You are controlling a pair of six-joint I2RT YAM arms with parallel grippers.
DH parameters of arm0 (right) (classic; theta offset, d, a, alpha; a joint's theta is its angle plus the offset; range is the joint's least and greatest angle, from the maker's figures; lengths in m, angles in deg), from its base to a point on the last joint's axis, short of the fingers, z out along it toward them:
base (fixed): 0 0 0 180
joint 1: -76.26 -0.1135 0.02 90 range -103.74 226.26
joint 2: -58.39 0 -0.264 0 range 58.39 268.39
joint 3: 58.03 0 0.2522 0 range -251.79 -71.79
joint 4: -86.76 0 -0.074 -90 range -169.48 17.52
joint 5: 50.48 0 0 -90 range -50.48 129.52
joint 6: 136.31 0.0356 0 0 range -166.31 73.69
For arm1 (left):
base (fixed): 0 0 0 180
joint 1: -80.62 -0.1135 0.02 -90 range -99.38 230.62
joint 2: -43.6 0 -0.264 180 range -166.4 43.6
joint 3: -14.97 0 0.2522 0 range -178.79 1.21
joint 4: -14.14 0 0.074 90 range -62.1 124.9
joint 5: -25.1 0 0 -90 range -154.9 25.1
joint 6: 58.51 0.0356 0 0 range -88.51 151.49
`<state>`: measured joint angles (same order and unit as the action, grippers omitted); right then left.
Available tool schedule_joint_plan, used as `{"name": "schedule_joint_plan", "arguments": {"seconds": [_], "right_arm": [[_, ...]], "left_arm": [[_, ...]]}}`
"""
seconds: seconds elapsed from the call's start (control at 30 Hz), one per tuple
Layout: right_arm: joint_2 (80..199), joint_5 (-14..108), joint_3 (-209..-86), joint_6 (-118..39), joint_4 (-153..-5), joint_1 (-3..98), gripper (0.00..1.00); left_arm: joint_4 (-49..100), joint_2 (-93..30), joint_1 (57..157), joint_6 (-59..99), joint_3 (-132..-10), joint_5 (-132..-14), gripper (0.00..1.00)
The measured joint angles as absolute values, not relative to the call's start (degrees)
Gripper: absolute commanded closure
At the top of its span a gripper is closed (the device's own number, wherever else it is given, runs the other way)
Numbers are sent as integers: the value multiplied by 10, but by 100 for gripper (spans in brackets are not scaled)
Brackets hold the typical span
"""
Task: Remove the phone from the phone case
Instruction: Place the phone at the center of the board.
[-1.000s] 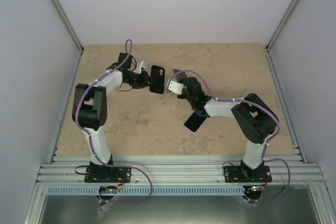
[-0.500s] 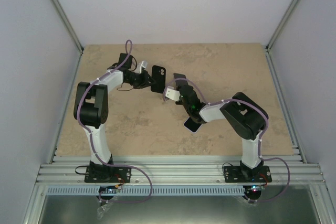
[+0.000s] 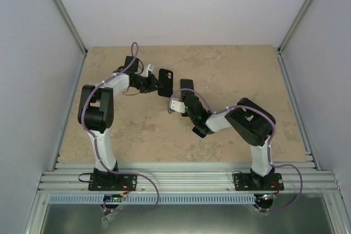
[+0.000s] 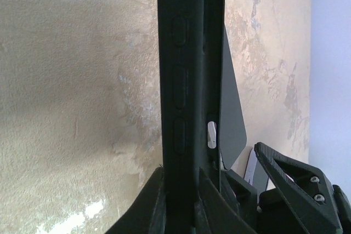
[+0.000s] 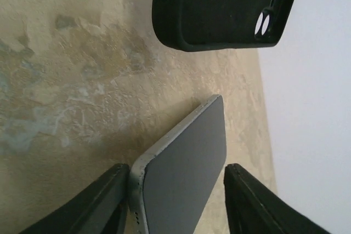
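My left gripper is shut on the empty black phone case and holds it upright above the table. The left wrist view shows the case edge-on between the gripper's fingers. My right gripper is opening around the phone, just right of the case and apart from it. In the right wrist view the silver-edged phone sits tilted in the right gripper. The case with its camera hole hangs beyond it. The phone also shows behind the case in the left wrist view.
The beige stone-pattern tabletop is ringed by grey walls and aluminium rails at the near edge. The right arm's elbow is folded over the table's right half. The right gripper's finger shows at the lower right of the left wrist view.
My right arm has folded in and its gripper has swung left and nearer with the phone, which now stands clear of the case. The left gripper and case have barely moved.
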<state>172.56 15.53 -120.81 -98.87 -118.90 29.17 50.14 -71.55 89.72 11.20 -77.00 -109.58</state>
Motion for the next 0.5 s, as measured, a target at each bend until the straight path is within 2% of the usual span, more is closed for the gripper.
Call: {"name": "schedule_joint_plan", "arguments": {"seconds": [0.27,0.5], "right_arm": [[1657,202,-1208,-941,-1104,291,28],[1583,267,-1212,-894,-1039,292,20]], "left_arm": [[501,-716,897,111,-770,-1094,100],[501,-715,897,112,-770,-1087,100]]}}
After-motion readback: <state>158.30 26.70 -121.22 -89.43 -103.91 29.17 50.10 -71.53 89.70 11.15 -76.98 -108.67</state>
